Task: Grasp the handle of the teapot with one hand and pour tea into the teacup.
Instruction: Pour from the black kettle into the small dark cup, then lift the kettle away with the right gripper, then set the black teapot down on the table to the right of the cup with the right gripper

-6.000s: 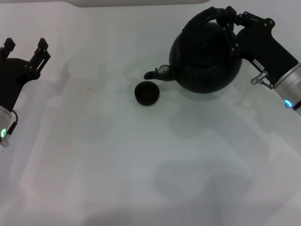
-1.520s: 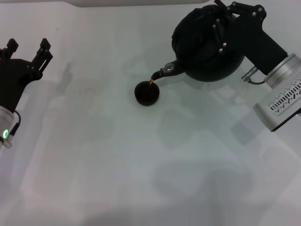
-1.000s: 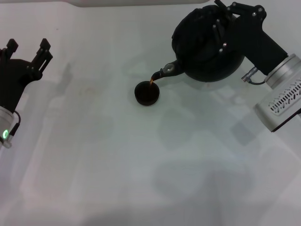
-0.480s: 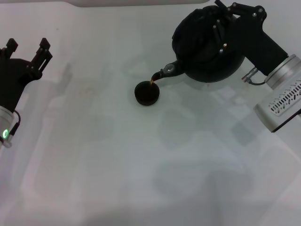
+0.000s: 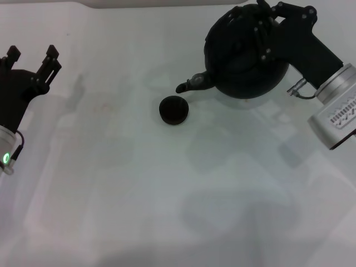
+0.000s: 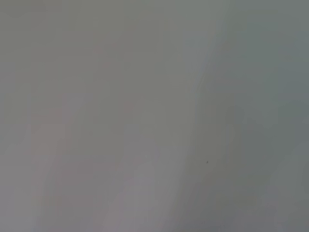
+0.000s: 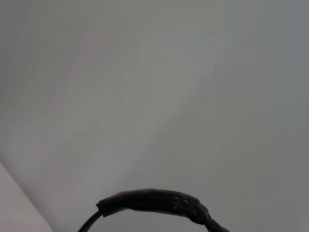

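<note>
I hold the teapot [image 5: 245, 58] upper right, right gripper [image 5: 271, 22] clamped on the handle [image 5: 257, 16], spout just beside the teacup [image 5: 173, 109] at centre. Tilting off-line risks spilling on the table [image 5: 167, 194]. Left gripper [image 5: 32, 60] parked, fingers apart.

Black two-fingered left hand [image 5: 34, 62] with green light; right arm [image 5: 336, 114] silver, seemingly labelled.

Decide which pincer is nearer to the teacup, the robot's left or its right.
Right. The right pincer grips the teapot just beyond the teacup; the left pincer sits open, far off at the table's left edge.
</note>
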